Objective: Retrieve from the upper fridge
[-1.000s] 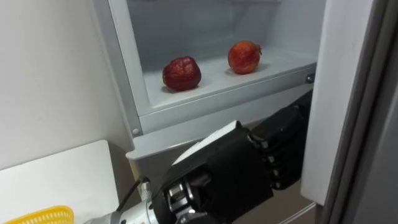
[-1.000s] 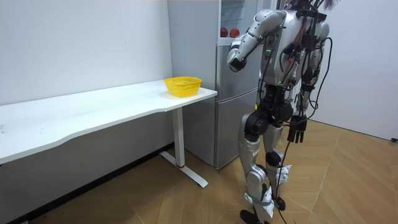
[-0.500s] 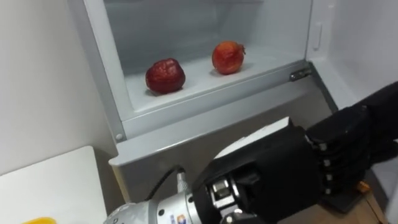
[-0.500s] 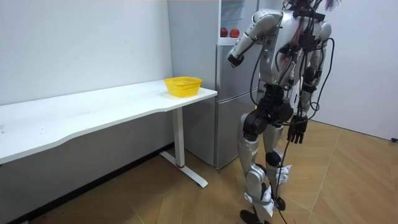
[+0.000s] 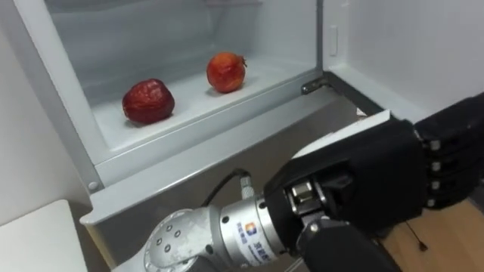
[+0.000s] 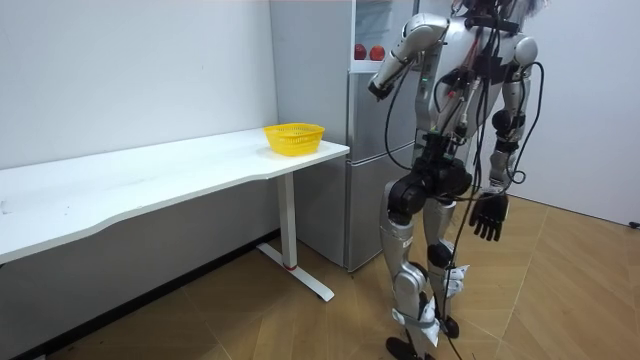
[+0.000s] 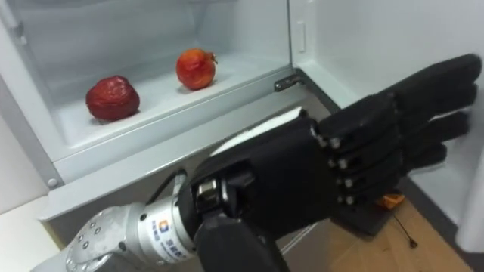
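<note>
Two red fruits lie on the shelf of the open upper fridge compartment [image 5: 197, 106]: a dark red one [image 5: 147, 101] on the left and an orange-red one [image 5: 226, 72] further back and to its right. My left hand [image 5: 378, 181] hovers in front of and below the shelf edge, open, its straight fingers [image 7: 423, 106] pointing right towards the open door. It holds nothing and is well clear of both fruits. In the room view I stand facing the fridge [image 6: 365, 150] with the left hand [image 6: 377, 88] raised. My right hand [image 6: 488, 216] hangs open by my thigh.
The open fridge door [image 5: 408, 53] stands to the right of the compartment. A white table [image 6: 150, 180] runs along the wall on my left, its corner [image 5: 38, 234] close to the fridge. A yellow basket [image 6: 294, 138] sits at the table's end.
The camera has turned right, so the fruits sit further left in the picture. My left hand has risen and swung right, fingers stretched out. The right hand has swung slightly outward.
</note>
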Controlling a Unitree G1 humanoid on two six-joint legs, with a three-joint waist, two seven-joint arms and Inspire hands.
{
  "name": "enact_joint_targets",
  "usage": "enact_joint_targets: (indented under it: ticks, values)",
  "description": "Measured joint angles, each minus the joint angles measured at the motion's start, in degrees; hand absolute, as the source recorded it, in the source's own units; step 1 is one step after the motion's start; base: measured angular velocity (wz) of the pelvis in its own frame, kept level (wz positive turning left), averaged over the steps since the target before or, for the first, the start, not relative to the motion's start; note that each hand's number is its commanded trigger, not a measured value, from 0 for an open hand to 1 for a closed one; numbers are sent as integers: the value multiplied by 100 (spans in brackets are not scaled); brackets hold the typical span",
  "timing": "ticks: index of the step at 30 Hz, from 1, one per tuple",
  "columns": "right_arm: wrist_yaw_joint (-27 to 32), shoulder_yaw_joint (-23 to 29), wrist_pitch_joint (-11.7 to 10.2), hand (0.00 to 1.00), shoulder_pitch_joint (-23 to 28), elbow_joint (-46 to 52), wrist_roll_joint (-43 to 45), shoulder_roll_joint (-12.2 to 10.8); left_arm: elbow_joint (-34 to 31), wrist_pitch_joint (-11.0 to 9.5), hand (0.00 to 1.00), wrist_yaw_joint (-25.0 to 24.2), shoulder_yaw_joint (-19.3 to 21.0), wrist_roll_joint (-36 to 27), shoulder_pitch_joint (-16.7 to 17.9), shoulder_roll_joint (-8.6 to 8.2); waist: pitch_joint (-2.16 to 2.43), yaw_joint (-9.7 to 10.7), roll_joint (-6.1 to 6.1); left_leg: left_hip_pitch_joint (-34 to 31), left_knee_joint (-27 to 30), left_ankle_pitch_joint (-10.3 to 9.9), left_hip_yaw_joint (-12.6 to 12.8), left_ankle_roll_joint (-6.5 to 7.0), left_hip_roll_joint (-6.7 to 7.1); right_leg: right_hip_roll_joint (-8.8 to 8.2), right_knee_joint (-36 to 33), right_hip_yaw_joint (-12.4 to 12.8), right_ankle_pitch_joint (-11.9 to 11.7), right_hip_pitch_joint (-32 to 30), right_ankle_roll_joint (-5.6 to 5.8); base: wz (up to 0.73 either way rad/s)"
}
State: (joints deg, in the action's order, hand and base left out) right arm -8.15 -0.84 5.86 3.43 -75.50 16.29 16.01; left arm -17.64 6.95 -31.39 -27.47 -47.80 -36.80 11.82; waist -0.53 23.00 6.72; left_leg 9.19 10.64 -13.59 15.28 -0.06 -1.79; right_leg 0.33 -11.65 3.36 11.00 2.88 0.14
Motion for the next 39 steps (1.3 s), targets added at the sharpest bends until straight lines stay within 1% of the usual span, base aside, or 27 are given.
enact_joint_targets:
  ticks: [3, 6, 8, 14, 16, 18, 19, 20, 21, 22, 23, 24, 25, 26, 27, 28, 29, 30, 31, 32, 33, 34, 35, 36, 37, 38, 39]
  values:
    - [-13, 2, 17, 0, -11, -13, -37, 23, -43, 0, 0, 5, -1, 3, -3, -66, 0, 44, -1, 5, -3, 0, 25, 0, -9, 14, 0, 41, -3, -6, -5, -7]
    - [-17, 1, 49, 0, -8, -17, -53, 24, -43, 0, 0, 39, -1, 9, -3, -175, -1, 58, -2, 10, -3, 0, 29, 0, -18, 11, 0, 46, -4, -7, -7, 0]
    - [-16, -1, 49, 0, -11, -13, -34, 23, -43, 0, 0, 90, -24, 30, -3, -284, -1, 64, -2, 11, -3, -1, 32, 0, -39, 7, 1, 44, -4, -7, -7, 0]
    - [-11, -2, 47, 0, -19, -18, -54, 20, -42, 0, 0, 128, -53, 129, -5, -430, -2, 52, -5, 48, -4, -1, 36, -1, -36, 15, 4, 44, -6, -4, -9, 0]
    - [-3, 0, 43, 0, -23, -48, -38, 16, -42, 0, 0, 137, -51, 129, -5, -427, -3, 30, -6, 75, -27, 0, 41, -1, -31, 31, -2, 49, -12, 2, -19, -3]
    - [0, 0, 43, 0, -27, -72, -22, 10, -44, -1, 0, 184, -45, 188, -4, -326, -6, -6, -10, 139, -114, 0, 39, -1, -45, 79, -3, 100, -21, 10, -36, -10]
    - [7, -3, 40, 0, -28, -70, -35, 10, -49, -3, 0, 238, -42, 283, -3, -237, -12, -49, -19, 157, -151, 0, 40, -1, -55, 97, -1, 114, -30, 10, -50, -18]
    - [60, -2, 14, 0, -12, -62, -85, 12, -47, -3, 0, 283, -7, 438, -1, -164, -20, -154, -31, 146, -151, 0, 33, -2, -61, 102, -15, 120, -39, 21, -63, -19]
    - [99, -1, 16, 0, -7, -63, -92, 8, -50, -3, 0, 310, 41, 580, 7, -138, -22, -207, -33, 142, -151, 0, 31, -2, -65, 105, -23, 120, -42, 12, -68, -12]
    - [156, 12, 0, 0, 13, -62, -72, 4, -99, -3, 0, 436, 179, 927, 38, -60, -27, -301, -40, 137, -149, 1, 16, -3, -67, 108, -52, 113, -43, 3, -69, 0]
    - [195, 79, -21, 0, 12, -61, -46, 1, -279, -6, 0, 623, 385, 1343, 182, 79, -35, -362, -53, 137, -147, 2, -1, -4, -67, 108, -75, 98, -40, 3, -70, 8]
    - [212, 108, -35, 0, 20, -61, -49, -8, -364, -8, 0, 689, 497, 1557, 264, 127, -39, -422, -59, 142, -145, 3, -29, -5, -67, 108, -86, 89, -37, 6, -72, 10]
    - [242, 158, -110, 0, 58, -60, -38, -30, -584, -31, 0, 831, 773, 1954, 472, 230, -46, -555, -86, 148, -142, 3, -80, -5, -72, 110, -99, 58, -34, 12, -77, 16]
    - [250, 221, -183, 0, 87, -66, -19, -58, -734, -161, 0, 933, 1052, 2196, 663, 346, -64, -673, -124, 148, -141, 4, -154, -6, -72, 106, -110, 5, -33, 20, -80, 21]
    - [254, 221, -234, 0, 105, -78, -27, -63, -786, -240, 0, 995, 1193, 2280, 773, 383, -72, -772, -143, 141, -142, 4, -179, -7, -72, 99, -118, -31, -30, 14, -84, 19]
    - [268, 223, -328, 0, 138, -88, -38, -78, -961, -368, 0, 1186, 1526, 2405, 1083, 456, -84, -951, -198, 139, -142, 12, -195, -19, -75, 102, -119, -40, -30, 9, -84, 18]
    - [323, 288, -407, 0, 212, -67, -19, -117, -1134, -456, 0, 1375, 1887, 2544, 1402, 534, -60, -1122, -266, 112, -139, 20, -253, -33, -76, 95, -106, -113, -28, 17, -89, 23]
    - [355, 362, -454, 0, 267, -60, -19, -147, -1218, -474, 0, 1458, 2087, 2600, 1534, 581, -32, -1200, -313, 86, -134, 20, -327, -33, -77, 84, -102, -185, -22, 20, -98, 40]
    - [412, 532, -522, 0, 379, -84, -23, -199, -1357, -550, 0, 1662, 2507, 2607, 1770, 677, 4, -1306, -419, 49, -121, 21, -439, -34, -78, 84, -92, -253, -13, 23, -112, 43]
    - [470, 741, -537, 0, 462, -89, -11, -256, -1455, -663, 0, 1889, 2944, 2656, 1978, 744, 46, -1479, -471, 54, -118, 22, -497, -36, -81, 80, -87, -313, -4, 29, -122, 34]
    - [504, 827, -538, 0, 518, -92, 0, -270, -1494, -739, 0, 2002, 3172, 2726, 2077, 743, 56, -1591, -505, 58, -118, 22, -496, -37, -86, 79, -81, -332, -2, 41, -124, 20]
    - [583, 897, -570, 0, 570, -92, 25, -274, -1558, -876, 0, 2252, 3561, 2785, 2275, 739, 57, -1760, -562, 71, -117, 22, -524, -37, -88, 77, -41, -366, -3, 93, -123, 23]
    - [671, 899, -601, 0, 650, -105, 67, -275, -1579, -978, 0, 2547, 3881, 2914, 2398, 740, 65, -1868, -617, 89, -118, 21, -666, -38, -79, 65, 23, -455, -6, 185, -120, 35]
    - [693, 904, -606, 0, 685, -101, 110, -275, -1580, -1010, 0, 2705, 4025, 2956, 2437, 738, 58, -1891, -634, 107, -118, 21, -714, -38, -75, 57, 35, -515, -6, 232, -120, 44]
    - [728, 952, -625, 0, 737, -54, 203, -284, -1592, -1093, 0, 3027, 4290, 3006, 2529, 738, 54, -1976, -628, 145, -126, 21, -778, -39, -70, 54, 62, -533, -7, 301, -119, 24]
    - [777, 986, -655, 0, 752, -18, 324, -310, -1616, -1206, 0, 3388, 4536, 3138, 2600, 738, 71, -2095, -630, 177, -124, 21, -779, -38, -66, 49, 103, -540, -8, 347, -118, 12]
    - [793, 1002, -667, 0, 752, 9, 389, -329, -1621, -1257, 0, 3561, 4645, 3200, 2603, 736, 68, -2134, -627, 186, -124, 21, -784, -38, -65, 47, 106, -553, -8, 363, -117, 6]
